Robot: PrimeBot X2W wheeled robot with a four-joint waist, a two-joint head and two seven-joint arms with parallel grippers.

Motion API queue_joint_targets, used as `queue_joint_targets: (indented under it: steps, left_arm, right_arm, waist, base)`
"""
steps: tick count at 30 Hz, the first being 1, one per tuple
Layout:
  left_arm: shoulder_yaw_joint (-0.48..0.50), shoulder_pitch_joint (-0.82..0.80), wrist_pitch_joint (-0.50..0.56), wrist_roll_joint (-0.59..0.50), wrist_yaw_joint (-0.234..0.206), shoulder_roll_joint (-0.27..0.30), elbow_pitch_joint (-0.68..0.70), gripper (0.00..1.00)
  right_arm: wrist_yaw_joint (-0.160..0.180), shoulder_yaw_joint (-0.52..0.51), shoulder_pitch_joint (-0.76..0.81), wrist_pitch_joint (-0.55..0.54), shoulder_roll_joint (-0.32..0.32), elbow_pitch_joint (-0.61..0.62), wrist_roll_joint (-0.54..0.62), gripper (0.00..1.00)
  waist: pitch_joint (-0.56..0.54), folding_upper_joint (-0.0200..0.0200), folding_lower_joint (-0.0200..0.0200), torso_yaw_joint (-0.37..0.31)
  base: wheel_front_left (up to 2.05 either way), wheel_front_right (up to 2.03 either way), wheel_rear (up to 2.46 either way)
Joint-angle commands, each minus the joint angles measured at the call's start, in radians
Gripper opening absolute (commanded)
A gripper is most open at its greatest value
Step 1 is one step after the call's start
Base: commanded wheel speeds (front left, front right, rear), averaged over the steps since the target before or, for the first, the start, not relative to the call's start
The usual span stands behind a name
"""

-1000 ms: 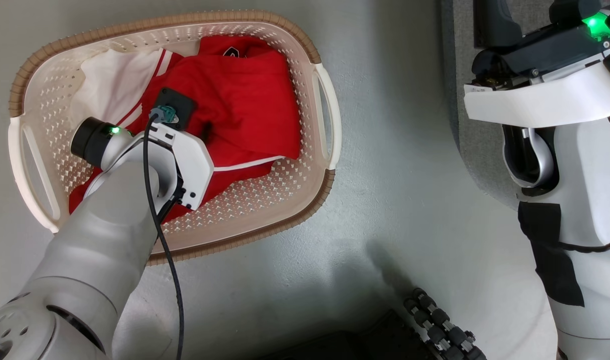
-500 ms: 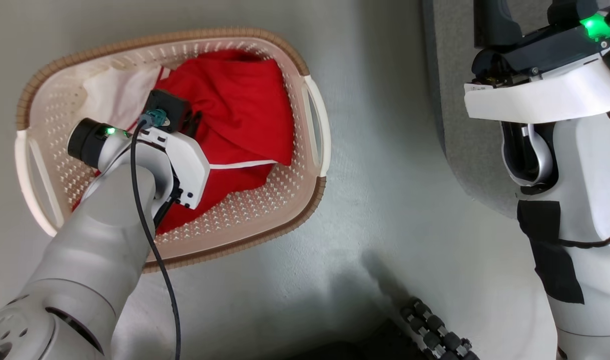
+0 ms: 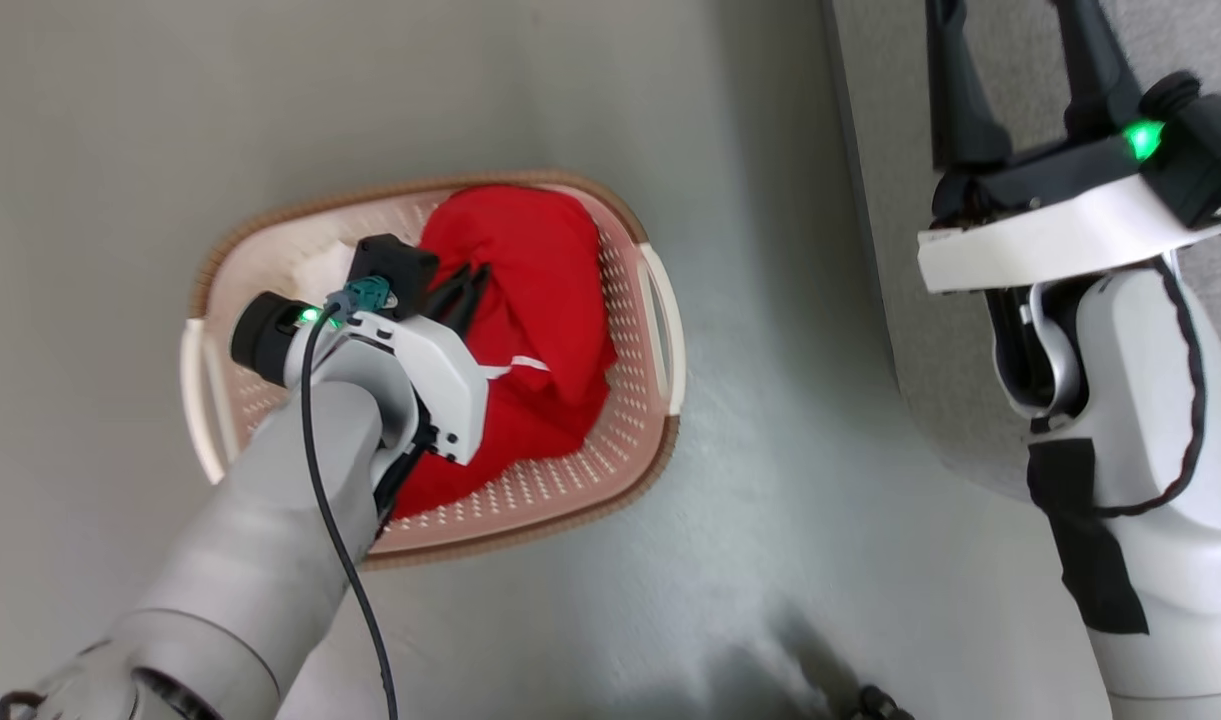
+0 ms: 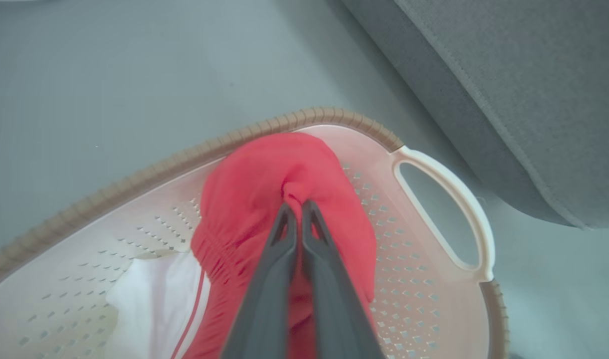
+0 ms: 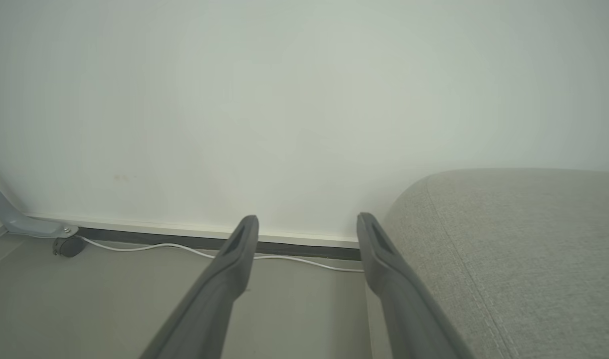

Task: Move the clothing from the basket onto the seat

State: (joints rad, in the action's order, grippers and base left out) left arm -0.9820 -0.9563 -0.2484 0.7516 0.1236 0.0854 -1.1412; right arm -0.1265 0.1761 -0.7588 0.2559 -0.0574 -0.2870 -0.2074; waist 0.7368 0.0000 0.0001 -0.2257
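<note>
Closed now where it stood open a second ago, the left hand (image 4: 295, 205) pinches a fold of the red garment (image 4: 254, 184). The garment has bunched into a raised peak, its lower folds in the cream laundry basket (image 4: 414, 299) on the floor (image 3: 770, 500). The right hand (image 5: 307, 224) hangs empty, fingers spread wide, beside the grey sofa (image 5: 508, 249).
</note>
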Motion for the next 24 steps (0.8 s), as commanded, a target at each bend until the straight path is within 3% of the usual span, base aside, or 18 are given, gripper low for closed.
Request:
queue_joint_targets:
  steps: [1, 24]
  left_arm:
    - [0.023, 0.024, -0.013, 0.008, 0.007, 0.016, 0.017, 0.0]
    - [0.417, 0.357, -0.013, -0.254, 0.003, 0.008, 0.404, 0.0]
  right_arm:
    - [-0.004, 0.009, 0.039, 0.006, 0.007, 0.016, 0.009, 1.0]
    - [-0.004, 0.02, 0.233, 0.006, -0.04, -0.136, -0.008, 1.0]
  waist:
    - [-0.054, 0.0, 0.0, 0.032]
    - [-0.441, 0.0, 0.0, 0.159]
  base:
    - [0.0, 0.0, 0.0]
    - [0.0, 0.0, 0.0]
